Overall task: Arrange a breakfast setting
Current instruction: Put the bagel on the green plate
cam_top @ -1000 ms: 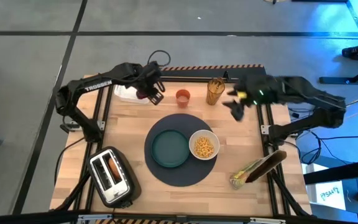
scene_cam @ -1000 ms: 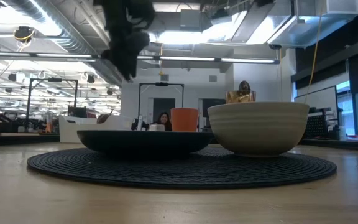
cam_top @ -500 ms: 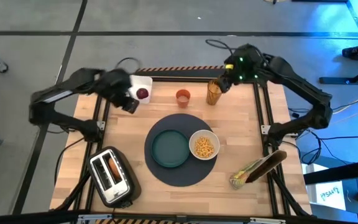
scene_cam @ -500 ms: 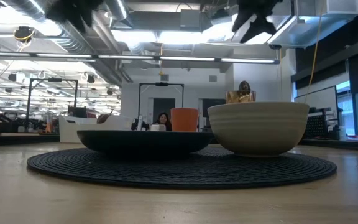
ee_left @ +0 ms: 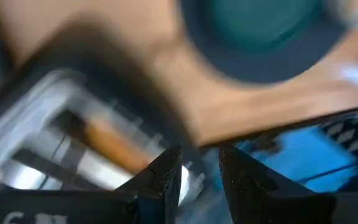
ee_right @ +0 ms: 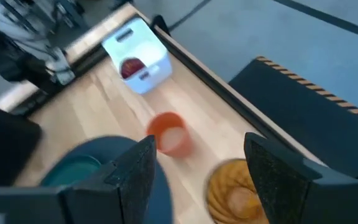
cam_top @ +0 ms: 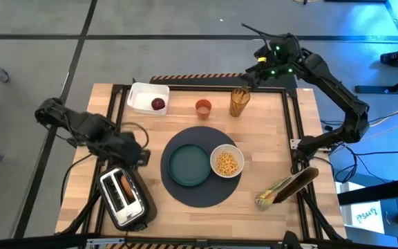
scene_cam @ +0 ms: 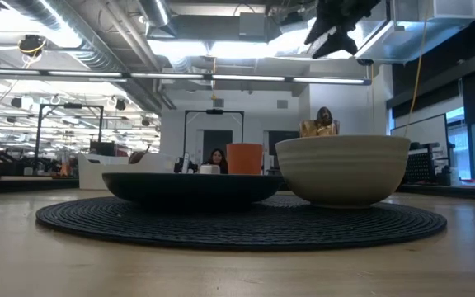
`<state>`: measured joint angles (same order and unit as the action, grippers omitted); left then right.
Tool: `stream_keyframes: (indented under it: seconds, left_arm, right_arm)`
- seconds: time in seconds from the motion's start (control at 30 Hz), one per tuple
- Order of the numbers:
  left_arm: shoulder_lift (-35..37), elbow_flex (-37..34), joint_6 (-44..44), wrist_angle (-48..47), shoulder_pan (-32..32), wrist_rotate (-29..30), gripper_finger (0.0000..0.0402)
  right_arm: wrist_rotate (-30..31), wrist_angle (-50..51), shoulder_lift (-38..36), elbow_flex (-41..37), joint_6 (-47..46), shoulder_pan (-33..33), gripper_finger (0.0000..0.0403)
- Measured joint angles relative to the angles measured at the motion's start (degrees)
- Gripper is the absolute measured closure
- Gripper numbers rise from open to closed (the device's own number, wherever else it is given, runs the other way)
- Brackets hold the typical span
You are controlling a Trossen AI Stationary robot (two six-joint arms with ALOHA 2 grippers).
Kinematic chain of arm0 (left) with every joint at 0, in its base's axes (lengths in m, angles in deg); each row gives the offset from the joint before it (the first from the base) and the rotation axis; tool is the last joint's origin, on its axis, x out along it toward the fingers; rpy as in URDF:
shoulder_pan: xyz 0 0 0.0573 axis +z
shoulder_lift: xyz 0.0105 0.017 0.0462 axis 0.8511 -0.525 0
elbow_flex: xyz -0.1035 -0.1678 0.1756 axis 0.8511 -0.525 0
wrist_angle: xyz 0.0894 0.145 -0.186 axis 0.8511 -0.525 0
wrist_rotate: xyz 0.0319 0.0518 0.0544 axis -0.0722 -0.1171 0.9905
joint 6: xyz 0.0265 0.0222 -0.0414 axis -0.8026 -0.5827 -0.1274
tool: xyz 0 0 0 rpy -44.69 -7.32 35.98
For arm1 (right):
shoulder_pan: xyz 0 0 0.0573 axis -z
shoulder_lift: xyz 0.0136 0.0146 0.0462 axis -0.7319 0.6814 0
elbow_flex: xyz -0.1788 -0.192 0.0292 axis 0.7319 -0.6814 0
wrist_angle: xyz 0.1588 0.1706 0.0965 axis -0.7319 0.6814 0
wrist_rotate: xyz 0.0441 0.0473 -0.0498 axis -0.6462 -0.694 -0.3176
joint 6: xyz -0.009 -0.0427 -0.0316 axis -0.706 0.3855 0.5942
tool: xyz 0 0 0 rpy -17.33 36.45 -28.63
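Observation:
The dark-grey mat lies mid-table with the teal plate and the white bowl on it. The orange cup stands behind them. The dark red fruit lies in a white tray. The bagel sticks up in a slot of the silver toaster. My left gripper hovers over the toaster, its fingers a narrow gap apart and empty. My right gripper is open and empty, high above the far edge. I see no spoon.
An amber glass stands at the far edge, below my right gripper. A bag lies at the near right corner. Bare wood lies between the tray and the toaster at the left.
My left gripper has left the white tray and swung toward the table's near left, ending over the toaster. My right gripper has gone from beside the amber glass toward the far edge. The fruit stays in the tray.

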<state>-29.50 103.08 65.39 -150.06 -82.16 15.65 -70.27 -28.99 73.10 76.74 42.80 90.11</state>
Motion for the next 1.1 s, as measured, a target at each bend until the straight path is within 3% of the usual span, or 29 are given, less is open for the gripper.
stream_keyframes:
  seconds: [0.07, 0.23, 0.33, 0.8, 1.1]
  left_arm:
    - [-1.09, 0.0, 4.71, -0.96, -2.02, -3.98, 0.0302]
    - [-3.17, 0.0, 16.49, 1.92, -7.15, -0.8, 0.0298]
    - [-5.27, 0.0, 18.4, 0.66, -8.16, -4.8, 0.0285]
    - [-10.06, -0.04, 18.68, -7.53, -7.55, -8.71, 0.0157]
    - [-10.86, -3.45, 18.34, -6.39, -7.58, -10.03, 0.0164]
  right_arm:
    - [0.14, 1.02, 0.0, 0.0, 2.87, 0.44, 0.0171]
    - [-0.05, 1.26, 0.31, 0.0, 6.72, 0.53, 0.0171]
    - [-0.09, 1.4, 0.28, 0.0, 8.8, 0.51, 0.0171]
    - [-1.12, 4.84, 0.28, 0.0, 14.64, 0.51, 0.0171]
    - [-1.06, 6.01, 0.28, 0.0, 16.1, 0.48, 0.0171]
